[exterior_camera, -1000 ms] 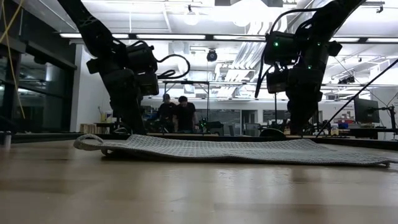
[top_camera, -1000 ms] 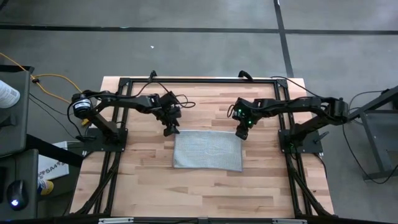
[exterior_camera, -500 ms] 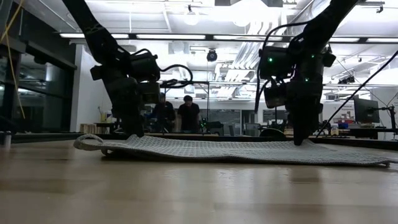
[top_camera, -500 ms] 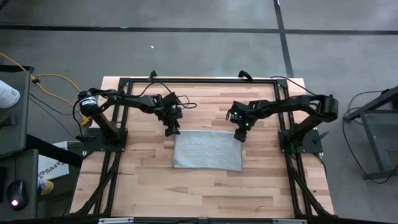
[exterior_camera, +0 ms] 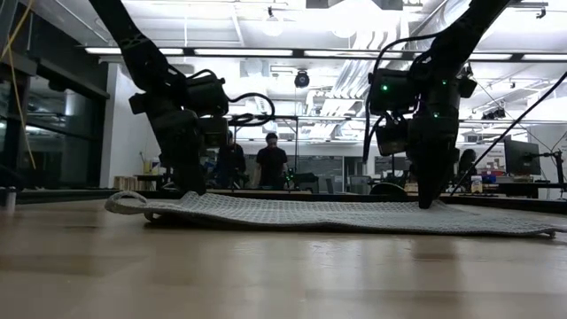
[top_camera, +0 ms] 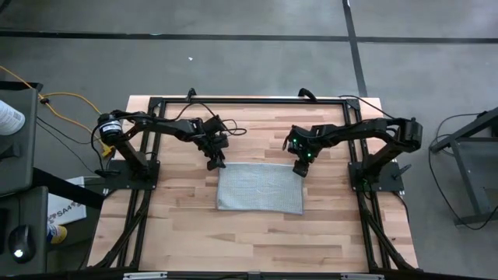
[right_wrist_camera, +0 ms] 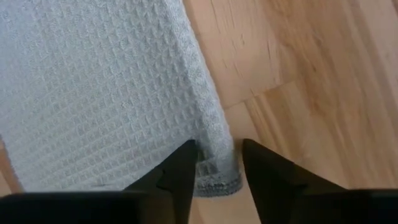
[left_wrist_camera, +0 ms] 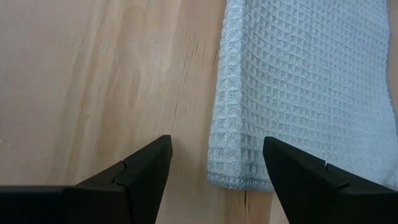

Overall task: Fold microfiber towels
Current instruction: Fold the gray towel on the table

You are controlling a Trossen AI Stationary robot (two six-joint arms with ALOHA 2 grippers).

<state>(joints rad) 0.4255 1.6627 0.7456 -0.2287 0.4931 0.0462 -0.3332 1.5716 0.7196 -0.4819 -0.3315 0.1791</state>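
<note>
1. Lying flat on the wooden table (top_camera: 187, 225), the light grey microfiber towel (top_camera: 259, 187) is seen spread out near the table's middle, its waffle weave clear in both wrist views.
2. One end of the towel is seen curled up into a small loop in the low view, at the side where the left arm stands; the rest of the cloth rests flat against the table.
3. The left gripper (top_camera: 215, 162) is held just above the towel's far left corner. Its fingers (left_wrist_camera: 140, 171) are spread wide, one over bare wood beside the towel and the other over the cloth, so the towel's edge and corner lie between them; nothing is grasped.
4. The right gripper (top_camera: 300, 169) is lowered at the towel's far right corner. Its fingers (right_wrist_camera: 180, 171) are set only a narrow gap apart, with the corner's hemmed edge seen in that gap; whether the cloth is actually pinched cannot be told.
5. Beyond the towel and the table, a person (exterior_camera: 271, 164) is seen standing in the room in the low view.
</note>
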